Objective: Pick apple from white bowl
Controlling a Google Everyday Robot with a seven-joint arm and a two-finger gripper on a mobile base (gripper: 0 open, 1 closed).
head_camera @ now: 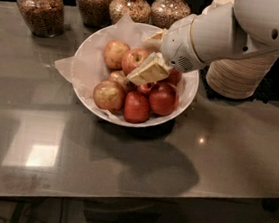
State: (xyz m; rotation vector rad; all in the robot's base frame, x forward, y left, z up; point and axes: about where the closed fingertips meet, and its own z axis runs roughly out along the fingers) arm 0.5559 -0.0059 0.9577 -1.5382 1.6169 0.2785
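The white bowl stands on the grey table, lined with crumpled white paper and holding several apples. My gripper reaches into it from the right, with one cream finger below the red, yellow-streaked apple and the other finger behind it. The gripper is shut on this apple and holds it slightly above the pile. A paler tan apple lies to its left. Deep-red apples lie in front. The sticker is hidden.
Glass jars of grains stand along the back of the table. A stack of tan disposable bowls stands right of the white bowl, under my arm. The table's front edge runs below.
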